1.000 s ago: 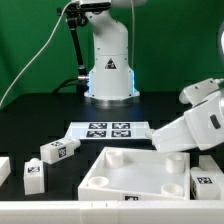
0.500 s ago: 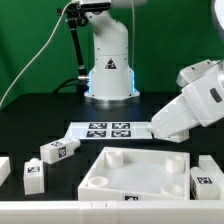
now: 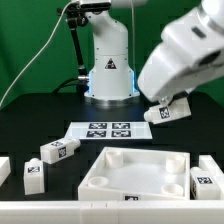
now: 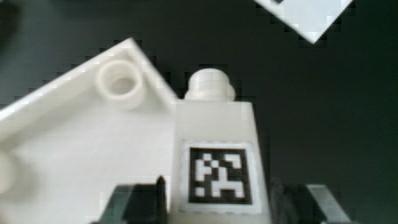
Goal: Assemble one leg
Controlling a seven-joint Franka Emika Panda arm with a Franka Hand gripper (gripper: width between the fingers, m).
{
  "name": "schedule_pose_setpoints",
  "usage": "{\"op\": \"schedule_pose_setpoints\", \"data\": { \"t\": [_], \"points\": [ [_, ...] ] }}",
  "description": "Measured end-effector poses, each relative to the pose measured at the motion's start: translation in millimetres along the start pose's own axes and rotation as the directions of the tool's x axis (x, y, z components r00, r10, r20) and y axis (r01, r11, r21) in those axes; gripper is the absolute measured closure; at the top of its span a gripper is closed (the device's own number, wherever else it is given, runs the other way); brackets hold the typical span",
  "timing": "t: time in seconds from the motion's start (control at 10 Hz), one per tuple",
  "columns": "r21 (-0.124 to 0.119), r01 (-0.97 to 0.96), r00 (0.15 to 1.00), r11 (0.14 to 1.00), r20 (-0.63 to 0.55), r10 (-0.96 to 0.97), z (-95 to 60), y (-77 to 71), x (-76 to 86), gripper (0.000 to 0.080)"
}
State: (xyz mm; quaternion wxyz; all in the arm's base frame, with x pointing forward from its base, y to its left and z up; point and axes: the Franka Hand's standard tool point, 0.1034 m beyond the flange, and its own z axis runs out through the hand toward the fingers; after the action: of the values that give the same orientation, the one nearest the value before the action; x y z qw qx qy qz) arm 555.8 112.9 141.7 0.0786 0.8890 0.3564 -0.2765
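My gripper [image 3: 168, 108] is shut on a leg [image 3: 163, 111], a small white block with a black-and-white tag, and holds it in the air, right of the marker board [image 3: 108, 129]. In the wrist view the leg [image 4: 217, 130] sits between the dark fingers [image 4: 139, 200], its rounded peg pointing away from the gripper [image 4: 217, 207]. The large white square piece with round corner sockets [image 3: 135, 172] lies below; its corner socket shows in the wrist view [image 4: 118, 80].
Other legs lie on the black table: one [image 3: 57, 150] and one [image 3: 32, 176] at the exterior view's left, one [image 3: 203, 183] at its right. The robot base [image 3: 108, 70] stands behind. A marker board corner shows in the wrist view [image 4: 320, 15].
The gripper has risen from the table at the exterior view's right, carrying the leg into the air.
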Motion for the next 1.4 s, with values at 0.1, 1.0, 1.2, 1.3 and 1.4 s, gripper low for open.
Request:
{"op": "schedule_pose_setpoints", "data": {
  "t": [0.1, 1.0, 1.2, 1.3, 1.4],
  "points": [
    [-0.018, -0.002, 0.999, 1.0, -0.044, 0.001, -6.1, 2.3, -3.7, 0.0525],
    [-0.008, -0.112, 0.796, 0.994, -0.599, 0.085, -36.7, 47.5, 1.1, 0.0524],
    [-0.041, -0.133, 0.72, 0.99, -0.69, 0.068, -36.5, 58.3, 2.0, 0.0524],
    [-0.048, -0.147, 0.687, 0.988, -0.723, 0.067, -32.9, 63.8, 1.3, 0.0524],
    [-0.021, -0.149, 0.684, 0.989, -0.724, 0.088, -28.5, 68.3, 3.3, 0.0524]
  ]
}}
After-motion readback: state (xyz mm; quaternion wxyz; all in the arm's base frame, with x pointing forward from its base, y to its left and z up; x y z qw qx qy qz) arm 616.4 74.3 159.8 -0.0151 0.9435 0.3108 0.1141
